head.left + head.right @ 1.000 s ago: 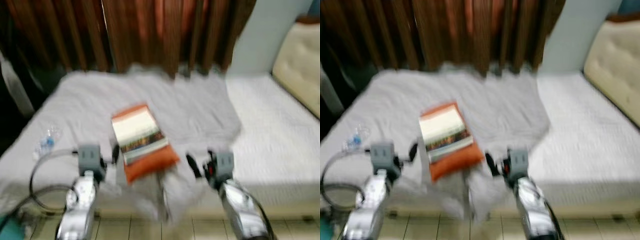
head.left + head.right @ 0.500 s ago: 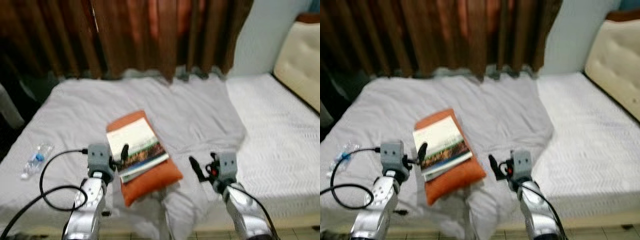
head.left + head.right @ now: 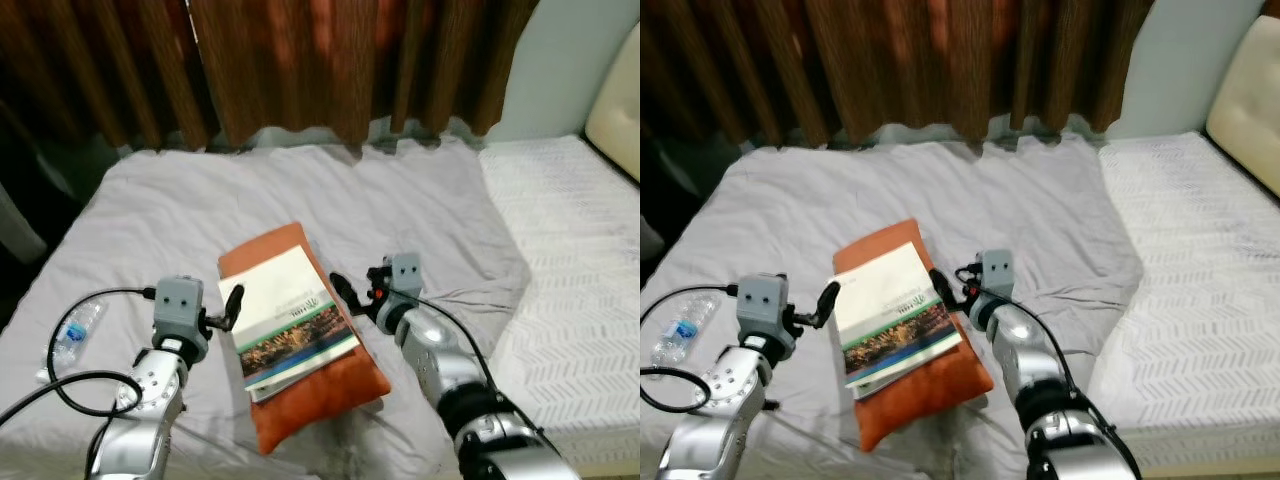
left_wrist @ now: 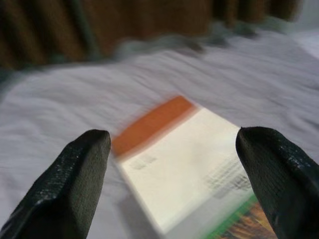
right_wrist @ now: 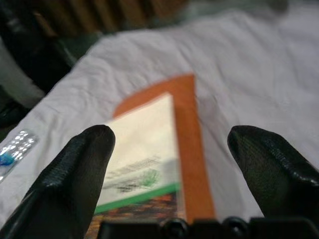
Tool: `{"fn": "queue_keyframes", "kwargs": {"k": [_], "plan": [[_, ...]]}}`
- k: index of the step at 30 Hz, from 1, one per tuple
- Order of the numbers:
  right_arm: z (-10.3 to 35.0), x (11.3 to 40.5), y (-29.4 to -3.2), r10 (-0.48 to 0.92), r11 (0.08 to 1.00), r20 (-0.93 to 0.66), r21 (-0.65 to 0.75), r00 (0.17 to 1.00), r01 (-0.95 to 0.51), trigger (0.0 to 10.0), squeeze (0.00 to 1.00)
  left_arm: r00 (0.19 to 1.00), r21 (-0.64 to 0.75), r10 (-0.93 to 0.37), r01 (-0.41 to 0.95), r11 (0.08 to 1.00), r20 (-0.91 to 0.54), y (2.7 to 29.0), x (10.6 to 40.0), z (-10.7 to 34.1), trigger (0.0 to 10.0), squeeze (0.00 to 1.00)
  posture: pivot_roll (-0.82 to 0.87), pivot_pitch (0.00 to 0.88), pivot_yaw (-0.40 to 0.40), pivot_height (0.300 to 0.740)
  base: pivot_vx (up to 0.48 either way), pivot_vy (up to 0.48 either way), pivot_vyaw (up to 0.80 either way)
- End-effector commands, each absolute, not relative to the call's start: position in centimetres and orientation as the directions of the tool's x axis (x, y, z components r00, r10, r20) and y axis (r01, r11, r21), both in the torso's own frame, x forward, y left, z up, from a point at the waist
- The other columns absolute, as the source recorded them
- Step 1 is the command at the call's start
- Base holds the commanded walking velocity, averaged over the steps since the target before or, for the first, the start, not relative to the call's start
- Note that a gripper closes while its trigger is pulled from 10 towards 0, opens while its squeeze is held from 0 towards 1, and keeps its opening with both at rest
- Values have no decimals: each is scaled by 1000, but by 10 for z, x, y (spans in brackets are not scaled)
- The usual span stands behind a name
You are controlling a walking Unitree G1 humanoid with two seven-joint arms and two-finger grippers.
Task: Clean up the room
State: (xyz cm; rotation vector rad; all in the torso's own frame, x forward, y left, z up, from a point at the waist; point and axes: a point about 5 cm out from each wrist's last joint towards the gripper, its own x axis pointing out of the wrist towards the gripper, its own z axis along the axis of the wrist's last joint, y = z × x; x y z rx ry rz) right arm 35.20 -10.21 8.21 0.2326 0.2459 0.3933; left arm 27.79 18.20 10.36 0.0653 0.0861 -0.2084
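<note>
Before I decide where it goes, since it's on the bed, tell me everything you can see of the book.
The book is a thin softcover with a cream cover, small dark print and a green logo, and a colourful picture band along its near edge. It lies closed and flat, turned at an angle, on the orange cushion on the grey sheet. The left tool and right tool flank it, fingers open, neither touching it.

Brown curtains (image 3: 300, 60) (closed) behind grey-sheeted bed (image 3: 420, 210)

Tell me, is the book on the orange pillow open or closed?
Closed. The book lies flat on the orange pillow with its cover facing up and no pages spread.
</note>
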Motion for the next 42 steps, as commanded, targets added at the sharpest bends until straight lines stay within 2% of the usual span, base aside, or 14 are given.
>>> {"fn": "queue_keyframes", "kwargs": {"k": [1,4,7,11,19,26,30,31,32,35,40,42], "plan": [[74,352,-100,383,894,-243,341,891,-291,10000,0,934,-15,-323,325,946,-149,184,266,106,10000,0,223,300,90,740,0,0,0],[74,354,-99,350,900,-248,357,903,-250,10000,0,852,-129,-498,482,867,-164,178,247,124,10000,0,285,386,136,740,0,0,0],[76,357,-99,326,910,-250,343,912,-232,10000,0,804,-170,-569,544,821,-172,176,236,134,10000,0,300,425,151,740,0,0,0],[80,361,-103,287,915,-238,354,928,-192,10000,0,795,-187,-580,551,813,-179,179,227,141,10000,0,306,459,161,740,0,0,0],[91,371,-117,186,941,-228,321,956,-106,10000,0,776,-240,-590,542,805,-224,178,208,145,10000,0,312,468,171,740,0,0,0],[97,376,-128,138,906,-217,423,966,-34,10000,0,766,-271,-594,534,801,-245,174,200,140,10000,0,295,464,151,740,0,0,0],[107,380,-129,148,931,-165,357,975,-81,10000,0,761,-291,-600,533,795,-247,168,197,137,10000,0,279,460,137,740,0,0,0],[113,382,-127,167,939,-137,323,976,-115,10000,0,758,-295,-603,534,792,-248,166,195,136,10000,0,279,460,137,740,0,0,0],[127,385,-116,240,950,-65,221,968,-221,10000,0,746,-306,-617,544,781,-251,161,192,133,10000,0,264,453,125,740,0,0,0],[134,385,-108,290,945,-25,167,957,-283,10000,0,736,-314,-628,551,773,-254,158,191,131,10000,0,246,444,116,740,0,0,0],[139,382,-105,330,927,38,173,943,-332,10000,0,718,-318,-648,570,757,-255,151,191,127,10000,0,228,431,106,740,0,0,0],[137,382,-121,290,912,47,290,956,-291,10000,0,718,-320,-650,572,755,-250,149,193,125,10000,0,209,409,92,740,0,0,0]]}}
